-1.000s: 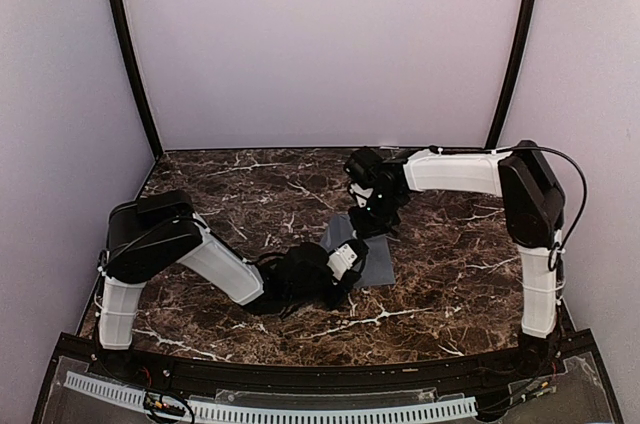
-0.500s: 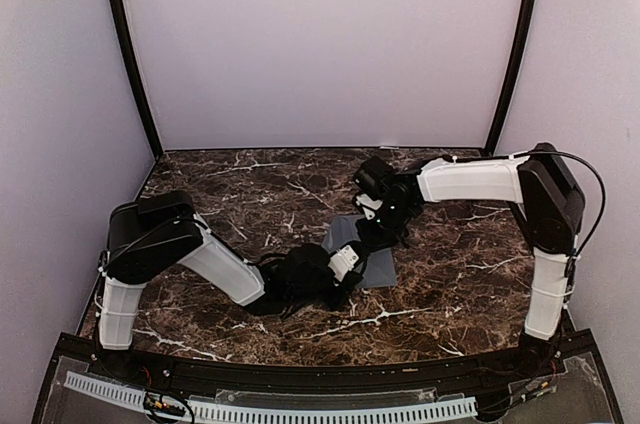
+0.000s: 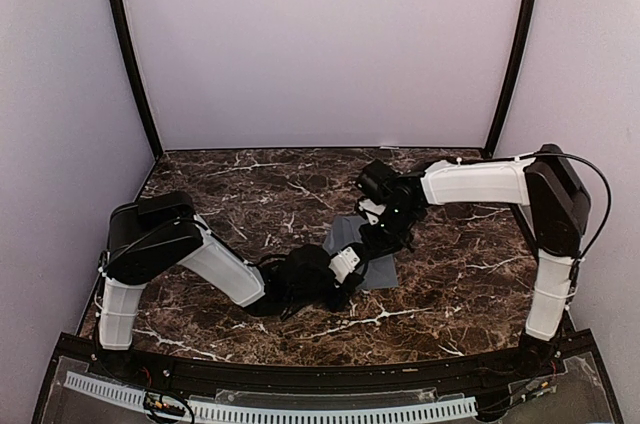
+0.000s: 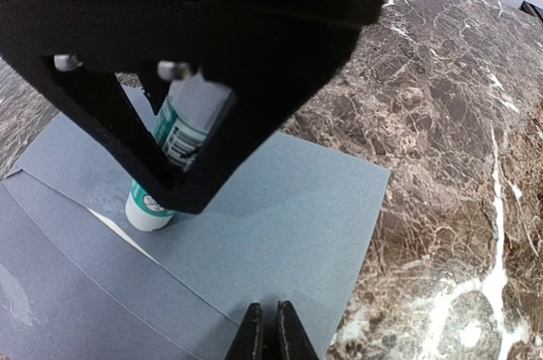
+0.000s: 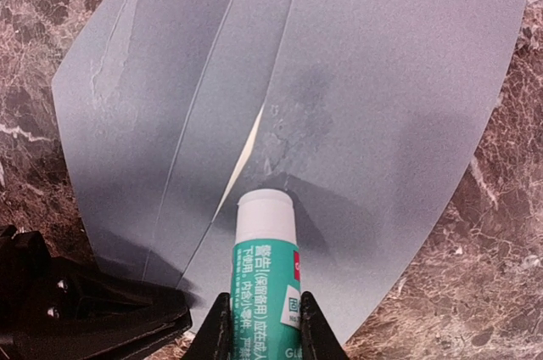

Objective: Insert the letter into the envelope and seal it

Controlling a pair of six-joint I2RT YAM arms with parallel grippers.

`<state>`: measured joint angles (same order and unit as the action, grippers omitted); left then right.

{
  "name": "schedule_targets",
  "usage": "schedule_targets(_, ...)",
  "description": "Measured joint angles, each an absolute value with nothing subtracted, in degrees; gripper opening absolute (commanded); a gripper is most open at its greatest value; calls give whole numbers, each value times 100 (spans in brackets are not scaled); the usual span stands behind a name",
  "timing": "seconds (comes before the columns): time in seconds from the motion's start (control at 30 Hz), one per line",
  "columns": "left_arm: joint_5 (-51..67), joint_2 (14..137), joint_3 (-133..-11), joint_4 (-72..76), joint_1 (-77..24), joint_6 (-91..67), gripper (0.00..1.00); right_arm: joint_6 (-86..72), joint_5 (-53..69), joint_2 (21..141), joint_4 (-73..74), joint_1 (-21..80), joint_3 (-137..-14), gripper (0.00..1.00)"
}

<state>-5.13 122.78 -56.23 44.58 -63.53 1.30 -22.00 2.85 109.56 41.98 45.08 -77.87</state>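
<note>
Midway across the dark marble table [image 3: 240,194] lies the envelope [image 3: 380,272], a flat slate-grey sheet seen between the two wrists in the top view. Its flap is open and spread flat, as the right wrist view shows, with straight creases running along its length [image 5: 382,80]. Only a thin cream sliver of the letter [image 5: 249,146] is visible, showing at a slit between the grey layers; the rest is covered by the envelope. Just beside that sliver, the white tip of a green-and-white glue stick [image 5: 267,267] touches the grey paper, where a faint glossy smear can be seen. The right gripper [image 5: 265,326] clamps the stick's barrel between both fingers and holds it tilted, tip down. The left gripper [image 4: 270,330] sits at the envelope's near edge, its fingers drawn together with only a narrow slit between them; whether any paper is pinched there cannot be told. Veined marble surrounds the envelope on every visible side.
</note>
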Motion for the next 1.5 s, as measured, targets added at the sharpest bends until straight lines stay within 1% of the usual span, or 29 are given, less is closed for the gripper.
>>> schedule_targets(0.43,-491,12278,-5623,4458,-6348,110,7,-2158,121,11642,4523,4318,-8774,0)
schedule_targets(0.67,-497,12280,-5623,4464,-6348,110,7,-2115,128,11813,4464,4198,-8993,0)
schedule_targets(1.0,-646,12300,-5592,4560,-6348,104,6,-2036,331,11393,3966,4257,-8265,0)
schedule_targets(1.2,-657,12300,-5561,4615,-6355,99,6,-2108,336,11048,3922,4499,-7793,0)
schedule_targets(1.5,-657,12300,-5529,4668,-6361,104,6,-2307,331,10698,3970,4591,-7363,0)
